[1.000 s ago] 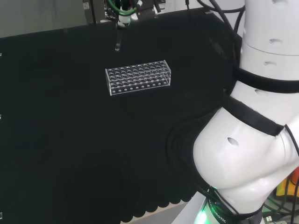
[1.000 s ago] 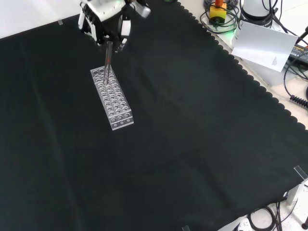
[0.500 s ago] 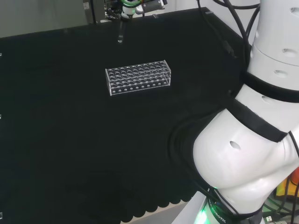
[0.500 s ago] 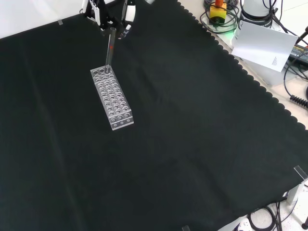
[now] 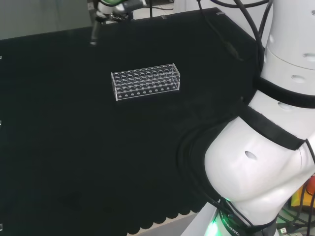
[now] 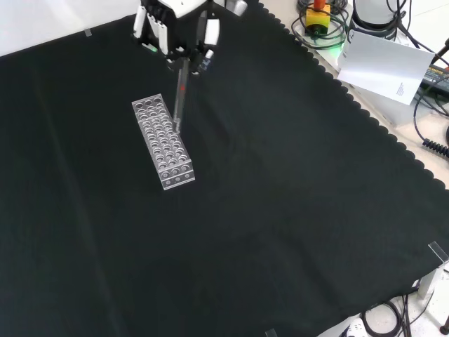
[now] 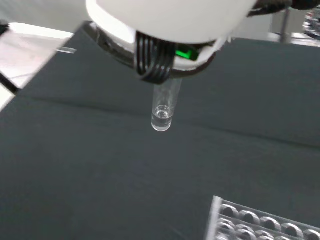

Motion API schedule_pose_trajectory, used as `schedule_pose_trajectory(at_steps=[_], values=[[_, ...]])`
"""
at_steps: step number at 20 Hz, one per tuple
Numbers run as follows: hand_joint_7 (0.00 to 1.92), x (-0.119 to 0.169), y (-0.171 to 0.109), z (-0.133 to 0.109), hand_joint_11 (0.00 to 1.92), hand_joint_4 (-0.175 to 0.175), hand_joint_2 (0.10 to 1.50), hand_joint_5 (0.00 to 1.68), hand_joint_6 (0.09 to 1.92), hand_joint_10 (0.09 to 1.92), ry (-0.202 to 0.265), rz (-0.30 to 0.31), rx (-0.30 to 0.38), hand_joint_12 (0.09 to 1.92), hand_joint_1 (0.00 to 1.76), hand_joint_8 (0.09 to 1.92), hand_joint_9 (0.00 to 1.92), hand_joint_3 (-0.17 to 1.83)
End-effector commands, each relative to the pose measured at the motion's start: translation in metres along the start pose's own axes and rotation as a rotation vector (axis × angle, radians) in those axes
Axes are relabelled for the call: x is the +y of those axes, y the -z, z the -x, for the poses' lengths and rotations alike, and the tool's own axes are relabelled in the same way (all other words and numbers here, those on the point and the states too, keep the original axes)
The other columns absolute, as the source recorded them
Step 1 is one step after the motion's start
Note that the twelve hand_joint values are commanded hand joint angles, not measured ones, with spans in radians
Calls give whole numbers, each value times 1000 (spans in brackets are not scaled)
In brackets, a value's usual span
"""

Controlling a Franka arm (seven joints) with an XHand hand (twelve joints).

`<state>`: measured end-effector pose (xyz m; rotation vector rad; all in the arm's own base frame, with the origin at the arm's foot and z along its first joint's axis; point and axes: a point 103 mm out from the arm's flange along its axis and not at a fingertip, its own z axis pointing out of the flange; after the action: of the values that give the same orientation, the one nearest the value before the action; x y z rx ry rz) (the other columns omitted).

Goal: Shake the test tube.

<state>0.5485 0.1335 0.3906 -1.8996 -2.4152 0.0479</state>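
The hand (image 6: 179, 24) hangs over the far end of the black cloth, shut on a clear test tube (image 6: 179, 91) that points down and a little sideways. In the front view the tube's lower end shows in front of the clear test tube rack (image 6: 163, 140). In the head view the tube (image 5: 93, 34) hangs from the hand (image 5: 110, 6), up and to the left of the rack (image 5: 146, 81), well above the cloth. The wrist view shows the tube's rounded bottom (image 7: 162, 117) below the hand (image 7: 165, 25), with a corner of the rack (image 7: 265, 222) off to one side.
The arm's white links (image 5: 266, 147) stand at the head view's right. Beyond the cloth's scalloped edge (image 6: 365, 112) in the front view lie a white sheet (image 6: 382, 67), cables and a yellow device (image 6: 317, 14).
The hand lifted the tube up from over the rack, then swung it left in the head view; in the front view it has shifted right and lower.
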Motion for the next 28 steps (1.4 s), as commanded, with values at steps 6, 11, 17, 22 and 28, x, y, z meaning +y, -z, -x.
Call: schedule_pose_trajectory(at_steps=[6,11,17,22,28], values=[[1804,-12,-5,19,926,-175,572,1430,398,405,-44,-22,-54,1160,1231,351,1641,725],[1804,-40,-24,94,926,-175,571,1430,400,403,-219,-100,-118,1159,1231,350,1642,727],[1805,-82,-32,180,926,-175,570,1429,402,400,-414,-181,-214,1159,1231,350,1644,729],[1806,-105,-26,227,926,-175,570,1429,403,398,-521,-213,-260,1158,1231,350,1645,730],[1807,-96,-18,219,924,-175,569,1428,405,395,-497,-187,-250,1157,1231,349,1647,732]])
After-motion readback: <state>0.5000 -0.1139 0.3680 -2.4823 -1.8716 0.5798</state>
